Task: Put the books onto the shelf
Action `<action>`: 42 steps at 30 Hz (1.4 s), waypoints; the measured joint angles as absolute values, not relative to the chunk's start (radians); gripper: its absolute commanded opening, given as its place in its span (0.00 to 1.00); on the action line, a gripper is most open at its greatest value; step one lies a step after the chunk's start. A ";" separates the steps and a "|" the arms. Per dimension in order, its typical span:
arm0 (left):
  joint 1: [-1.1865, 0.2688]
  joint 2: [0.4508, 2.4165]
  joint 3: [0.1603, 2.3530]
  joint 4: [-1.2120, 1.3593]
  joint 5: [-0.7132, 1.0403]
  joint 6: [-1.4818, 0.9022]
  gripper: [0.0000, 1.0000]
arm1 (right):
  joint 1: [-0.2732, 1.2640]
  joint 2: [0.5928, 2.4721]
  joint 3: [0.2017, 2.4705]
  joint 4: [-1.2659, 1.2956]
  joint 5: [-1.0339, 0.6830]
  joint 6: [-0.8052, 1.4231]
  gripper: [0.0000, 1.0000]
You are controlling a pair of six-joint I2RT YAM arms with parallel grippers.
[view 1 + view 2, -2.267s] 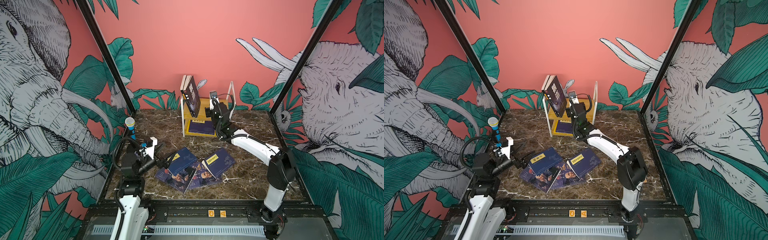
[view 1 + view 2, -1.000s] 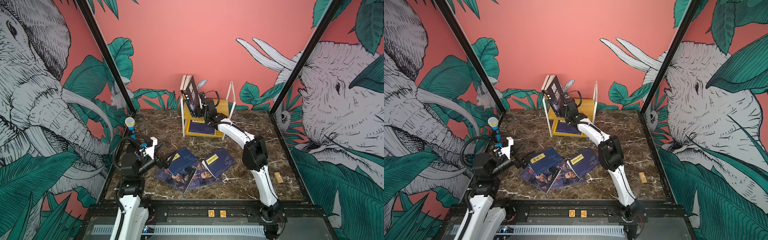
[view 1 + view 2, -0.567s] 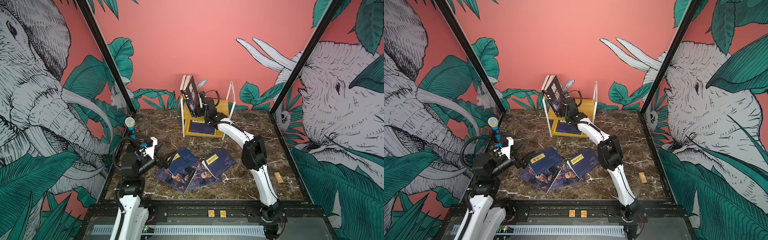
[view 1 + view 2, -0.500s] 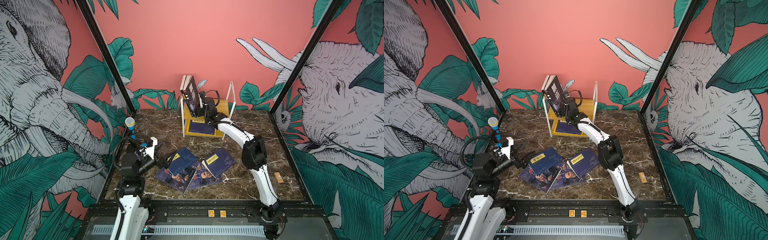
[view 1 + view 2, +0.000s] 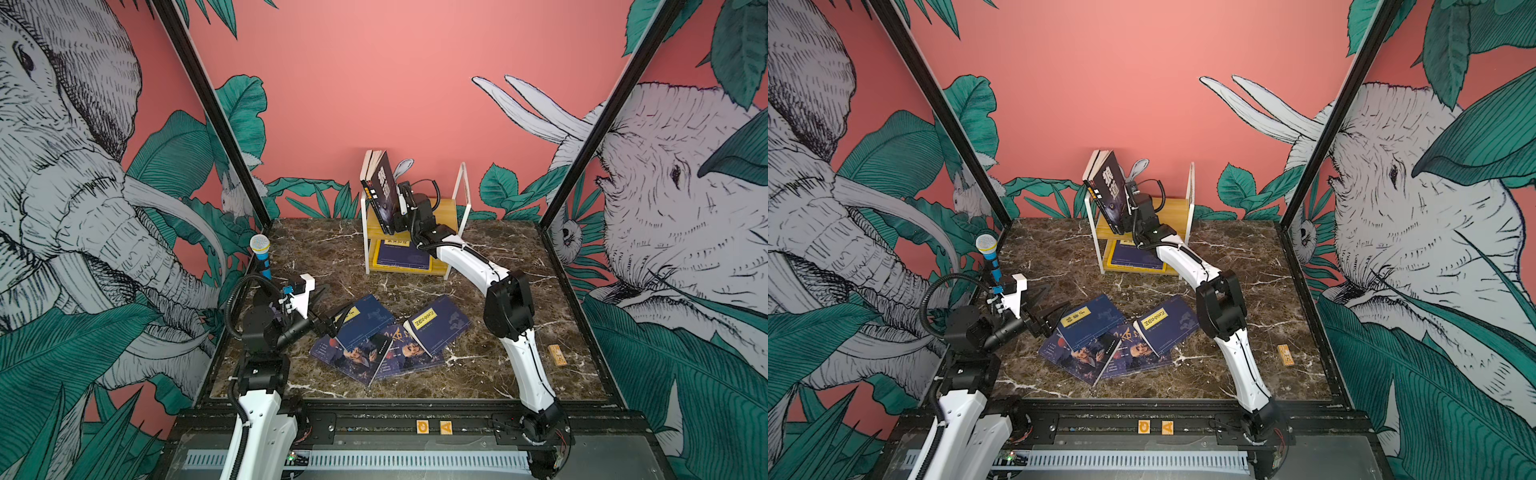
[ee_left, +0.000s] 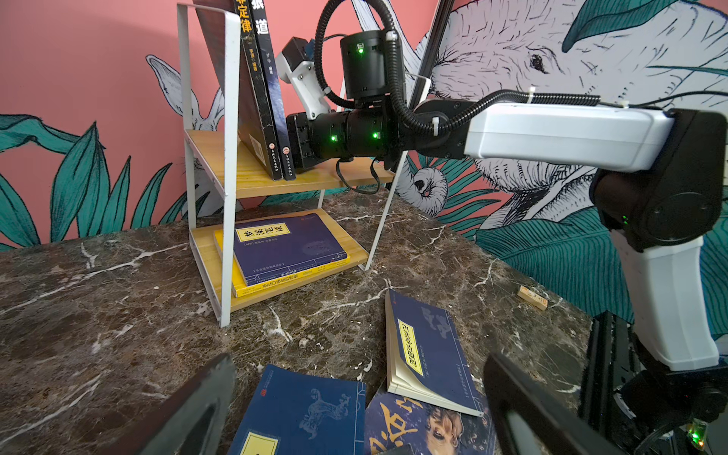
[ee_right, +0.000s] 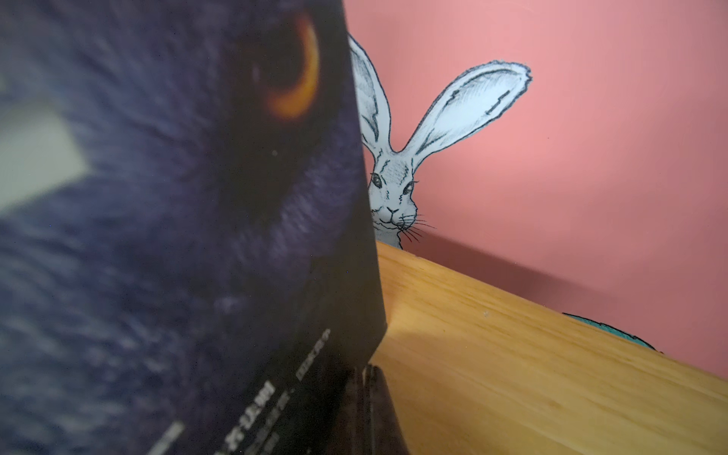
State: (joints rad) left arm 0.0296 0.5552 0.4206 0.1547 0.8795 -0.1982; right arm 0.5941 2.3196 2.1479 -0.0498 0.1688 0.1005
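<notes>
Marble tabletop point(image 5: 324, 257): four books point(image 5: 365, 322) loose; shelf point(image 5: 448, 212) holds two upright, two flat.

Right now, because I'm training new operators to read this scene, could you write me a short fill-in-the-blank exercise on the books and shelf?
1. The black book stands on the shelf's ____ board.
2. On the bottom board, the navy book lies on another book, coloured ____.
3. The books lying loose on the table number ____.
4. The left fingers are ____, holding nothing.
Missing words: top, yellow, four, open.
</notes>
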 measured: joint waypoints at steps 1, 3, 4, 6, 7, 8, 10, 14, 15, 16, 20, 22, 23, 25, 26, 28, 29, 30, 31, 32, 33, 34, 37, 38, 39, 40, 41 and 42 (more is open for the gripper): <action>0.030 0.555 0.421 0.155 0.879 -0.198 0.99 | 0.592 2.321 2.148 -0.049 0.167 0.101 0.00; 0.030 0.555 0.421 0.155 0.879 -0.198 1.00 | 0.590 2.323 2.148 -0.044 0.162 0.101 0.00; 0.030 0.555 0.421 0.154 0.879 -0.198 1.00 | 0.588 2.324 2.148 -0.043 0.160 0.102 0.00; 0.030 0.555 0.421 0.154 0.879 -0.198 0.99 | 0.588 2.324 2.148 -0.042 0.156 0.102 0.00; 0.030 0.555 0.421 0.155 0.879 -0.198 1.00 | 0.588 2.324 2.148 -0.041 0.154 0.102 0.00; 0.030 0.555 0.421 0.155 0.879 -0.198 0.99 | 0.588 2.324 2.148 -0.041 0.153 0.102 0.00; 0.030 0.555 0.421 0.155 0.879 -0.198 0.99 | 0.588 2.324 2.148 -0.041 0.152 0.102 0.00; 0.030 0.555 0.421 0.154 0.879 -0.198 0.99 | 0.588 2.323 2.144 -0.038 0.157 0.102 0.00; 0.030 0.556 0.421 0.154 0.879 -0.198 1.00 | 0.588 2.318 2.132 -0.030 0.165 0.102 0.03; 0.030 0.556 0.421 0.154 0.879 -0.198 1.00 | 0.588 2.308 2.112 -0.017 0.176 0.102 0.08; 0.030 0.566 0.422 0.132 0.867 -0.199 0.99 | 0.589 2.201 1.959 0.005 0.215 0.102 0.27; 0.030 0.573 0.424 0.112 0.854 -0.199 0.99 | 0.593 2.117 1.847 0.016 0.228 0.100 0.35; 0.030 0.577 0.425 0.102 0.849 -0.198 0.99 | 0.595 2.078 1.803 0.020 0.232 0.102 0.39; 0.028 0.587 0.434 0.067 0.833 -0.197 0.99 | 0.600 1.983 1.692 0.040 0.241 0.097 0.47; 0.027 0.595 0.445 0.044 0.821 -0.195 1.00 | 0.608 1.927 1.629 0.054 0.248 0.091 0.50; 0.024 0.606 0.467 0.013 0.801 -0.194 0.99 | 0.624 1.848 1.557 0.080 0.258 0.078 0.57; 0.022 0.613 0.486 -0.009 0.784 -0.194 1.00 | 0.638 1.798 1.508 0.102 0.266 0.066 0.60; 0.022 0.618 0.500 -0.022 0.771 -0.195 1.00 | 0.657 1.750 1.459 0.119 0.277 0.050 0.63; 0.021 0.624 0.516 -0.039 0.756 -0.199 1.00 | 0.672 1.721 1.430 0.130 0.280 0.038 0.66; 0.020 0.631 0.533 -0.063 0.737 -0.205 1.00 | 0.698 1.679 1.385 0.148 0.289 0.018 0.70; 0.020 0.639 0.551 -0.087 0.722 -0.211 0.99 | 0.726 1.644 1.343 0.163 0.299 -0.004 0.73; 0.020 0.647 0.568 -0.113 0.710 -0.217 1.00 | 0.753 1.613 1.303 0.178 0.307 -0.025 0.76; 0.020 0.670 0.617 -0.216 0.670 -0.239 1.00 | 0.829 1.542 1.190 0.202 0.329 -0.074 0.78; 0.020 0.676 0.627 -0.242 0.662 -0.248 1.00 | 0.852 1.525 1.157 0.210 0.336 -0.085 0.79; 0.020 0.682 0.636 -0.275 0.653 -0.267 0.99 | 0.875 1.510 1.120 0.216 0.340 -0.086 0.79; 0.020 0.688 0.641 -0.303 0.649 -0.289 1.00 | 0.893 1.500 1.088 0.221 0.344 -0.087 0.79; 0.020 0.693 0.641 -0.323 0.648 -0.308 1.00 | 0.906 1.494 1.063 0.223 0.348 -0.085 0.79; 0.026 0.700 0.641 -0.347 0.649 -0.333 1.00 | 0.918 1.492 1.038 0.228 0.356 -0.081 0.78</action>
